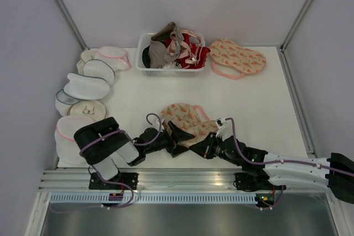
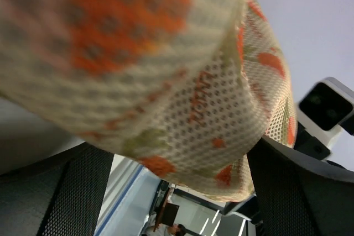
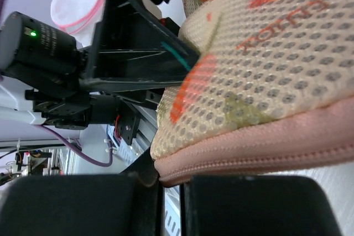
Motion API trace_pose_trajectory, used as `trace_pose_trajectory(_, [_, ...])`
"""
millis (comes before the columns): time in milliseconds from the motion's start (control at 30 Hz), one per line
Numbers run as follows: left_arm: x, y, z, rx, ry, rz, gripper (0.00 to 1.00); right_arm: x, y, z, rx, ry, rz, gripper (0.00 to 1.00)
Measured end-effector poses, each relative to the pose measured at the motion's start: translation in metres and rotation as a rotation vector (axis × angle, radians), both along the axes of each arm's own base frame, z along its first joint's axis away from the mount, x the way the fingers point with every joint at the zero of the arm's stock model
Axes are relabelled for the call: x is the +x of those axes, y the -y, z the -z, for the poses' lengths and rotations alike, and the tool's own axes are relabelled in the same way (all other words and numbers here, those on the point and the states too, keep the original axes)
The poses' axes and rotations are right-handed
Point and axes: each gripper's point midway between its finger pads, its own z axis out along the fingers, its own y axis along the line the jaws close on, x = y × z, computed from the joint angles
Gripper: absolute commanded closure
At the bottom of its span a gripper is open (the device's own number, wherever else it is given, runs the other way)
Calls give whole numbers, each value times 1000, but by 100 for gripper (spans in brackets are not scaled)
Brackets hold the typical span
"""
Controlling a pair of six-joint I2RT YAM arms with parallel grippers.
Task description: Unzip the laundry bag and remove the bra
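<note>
Flat peach watermelon-print mesh laundry bag [image 1: 185, 117] being held at white table [image 1: 138, 89] near edge. Left hand [image 2: 177, 156] being held spread around lobe; right hand [image 3: 168, 186] being pressed together, apparently pinching pink trim [image 3: 265, 150]. Light, floppy; stiffer trim being judged best hold. Bra hidden.

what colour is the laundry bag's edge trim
Pink trim on the laundry bag, best in right wrist view.

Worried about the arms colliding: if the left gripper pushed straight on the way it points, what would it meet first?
The laundry bag: its watermelon-print mesh fills the space at the left gripper's jaws. The right gripper sits just behind the bag, but how far behind is unclear.
</note>
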Motion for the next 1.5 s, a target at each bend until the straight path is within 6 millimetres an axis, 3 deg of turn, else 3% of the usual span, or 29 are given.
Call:
trace_pose_trajectory(67, [-1, -1, 12, 1, -26, -15, 0, -1, 0, 1, -4, -2, -6, 100])
trace_pose_trajectory(167, [4, 2, 11, -30, -29, -36, 16, -3, 0, 1, -11, 2, -21, 100])
trace_pose_trajectory(200, [5, 3, 11, -35, -28, -40, 37, -4, 2, 4, -28, 2, -25, 100])
trace_pose_trajectory(267, [7, 3, 20, -25, -58, -57, 63, -5, 5, 9, -92, -1, -33, 100])
trace_pose_trajectory(300, [8, 3, 25, -16, -73, -63, 82, -4, 7, 10, -125, 0, -35, 100])
trace_pose_trajectory(367, [9, 3, 24, -24, -75, -73, 96, -4, 12, 15, -203, -2, -40, 100])
trace_pose_trajectory(500, [13, 6, 18, -44, -62, -78, 98, -3, 21, 16, -307, 13, -46, 100])
trace_pose_trajectory(633, [16, 8, 16, -51, -50, -87, 98, 0, 29, 13, -387, 36, -47, 48])
trace_pose_trajectory(667, [18, 5, 19, -37, -47, -100, 98, 1, 31, 11, -407, 46, -47, 44])
trace_pose_trajectory(767, [22, -3, 26, 5, -22, -133, 98, 5, 35, -2, -464, 88, -58, 41])
trace_pose_trajectory(900, [34, -2, 4, 35, 87, -153, 98, 8, 38, -12, -559, 125, -81, 41])
trace_pose_trajectory(1200, [74, 8, -33, 272, 310, -185, 98, 6, 45, 5, -703, 141, -92, 42])
trace_pose_trajectory(1500, [75, -17, -4, 475, 308, -197, 98, 24, 42, 17, -662, 120, 107, 43])
